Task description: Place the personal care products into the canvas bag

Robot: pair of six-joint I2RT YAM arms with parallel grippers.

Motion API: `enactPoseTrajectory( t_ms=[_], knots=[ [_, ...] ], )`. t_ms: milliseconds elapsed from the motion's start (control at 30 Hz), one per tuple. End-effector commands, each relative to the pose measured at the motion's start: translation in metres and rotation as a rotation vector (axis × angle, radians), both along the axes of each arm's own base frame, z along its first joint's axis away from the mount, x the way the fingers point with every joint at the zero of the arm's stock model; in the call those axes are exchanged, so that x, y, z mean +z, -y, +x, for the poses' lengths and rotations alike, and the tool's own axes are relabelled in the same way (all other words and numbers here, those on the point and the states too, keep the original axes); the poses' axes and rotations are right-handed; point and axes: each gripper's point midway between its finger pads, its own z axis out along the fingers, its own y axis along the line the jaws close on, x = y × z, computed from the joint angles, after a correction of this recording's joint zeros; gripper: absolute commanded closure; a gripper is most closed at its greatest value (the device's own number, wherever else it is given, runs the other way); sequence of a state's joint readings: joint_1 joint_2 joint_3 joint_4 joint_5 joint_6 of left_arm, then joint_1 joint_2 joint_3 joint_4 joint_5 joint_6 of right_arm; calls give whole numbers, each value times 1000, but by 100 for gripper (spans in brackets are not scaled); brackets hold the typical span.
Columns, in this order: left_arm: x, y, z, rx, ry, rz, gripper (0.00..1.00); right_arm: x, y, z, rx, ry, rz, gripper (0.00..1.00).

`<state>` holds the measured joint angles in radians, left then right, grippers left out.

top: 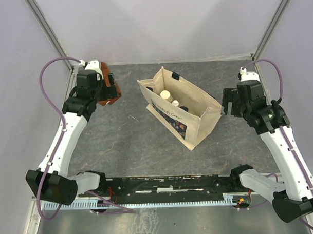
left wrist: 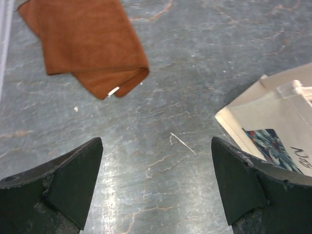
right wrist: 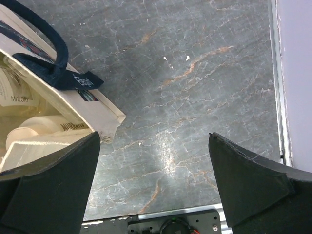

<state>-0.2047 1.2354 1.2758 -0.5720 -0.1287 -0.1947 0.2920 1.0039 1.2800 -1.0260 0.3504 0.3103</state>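
The dark grey counter (top: pixel 121 149) has a veined surface like stone. The rectangular beige canvas bag (top: pixel 197 106) stands upright at the middle, with white-capped bottles (top: pixel 166 94) inside. A soft rust-brown cloth (left wrist: pixel 87 44) lies folded near the far left corner. The left hand (left wrist: pixel 156 185) and the right hand (right wrist: pixel 153 180) are both released and empty.

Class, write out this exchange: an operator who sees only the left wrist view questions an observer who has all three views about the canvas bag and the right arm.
Operator: I see only a corner of the canvas bag and a rust-brown cloth. Is anything inside the bag?
Observer: Yes. The top view shows white-capped bottles standing inside it.
Operator: Where is the right gripper?
Observer: It hangs open and empty beside the end of the bag nearest the right arm.
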Motion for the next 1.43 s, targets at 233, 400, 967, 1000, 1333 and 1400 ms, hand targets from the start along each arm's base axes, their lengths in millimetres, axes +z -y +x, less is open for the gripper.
enactPoseTrajectory(
  t_ms=[233,400,967,1000,1333,1400],
  knots=[
    [10,-36,-13,268,81,-32,2,-6,15,-24,-43,-29,-29,0],
    [8,-37,-14,283,76,-35,1,12,24,-34,-62,-7,-52,0],
    [4,-51,-19,336,53,20,0,26,31,-43,-86,-7,-66,0],
    [4,-49,-19,329,53,20,0,26,30,-43,-85,-4,-63,0],
    [5,-49,-19,325,53,18,0,28,30,-42,-80,1,-63,0],
    [5,-48,-18,328,55,14,0,29,30,-42,-79,4,-64,0]
  ],
)
